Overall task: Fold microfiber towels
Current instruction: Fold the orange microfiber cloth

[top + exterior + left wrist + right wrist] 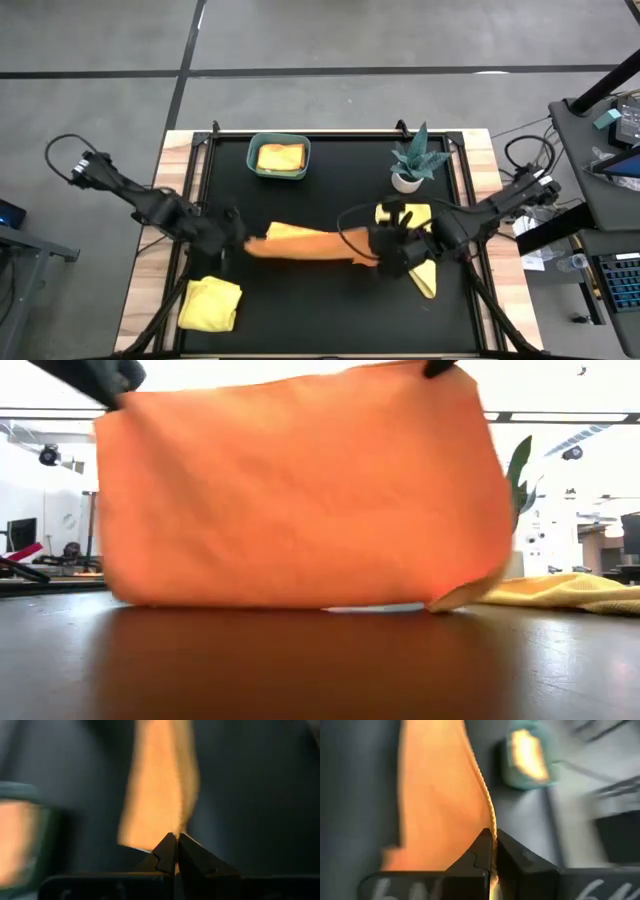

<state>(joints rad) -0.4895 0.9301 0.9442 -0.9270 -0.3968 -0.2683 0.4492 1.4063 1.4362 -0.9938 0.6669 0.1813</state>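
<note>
An orange towel (300,490) hangs as a broad sheet between my two grippers; from above it shows as an orange strip (305,243) across the middle of the black mat. My left gripper (238,238) is shut on its left upper corner. My right gripper (385,262) is shut on its right upper corner. The towel's lower edge (280,603) is down at table level; I cannot tell whether it touches. A folded yellow towel (210,305) lies on the mat's near left corner. Another yellow towel (422,250) lies loose under my right arm. My left gripper pinches the orange towel's left upper corner (178,827) between its two fingertips, slanting down from the table's left. The cloth hangs below the fingers and runs off toward the other gripper. My right gripper pinches the towel's stitched edge at the right upper corner (493,829) between its two fingertips, slanting down from the table's right. The cloth hangs below, and its top edge (290,382) is drawn nearly straight between the two holds.
A teal bin (254,160) with a folded yellow-orange cloth inside stands at the far middle. A small potted plant (415,165) stands at the far right. Bare black mat (320,310) lies along the near edge.
</note>
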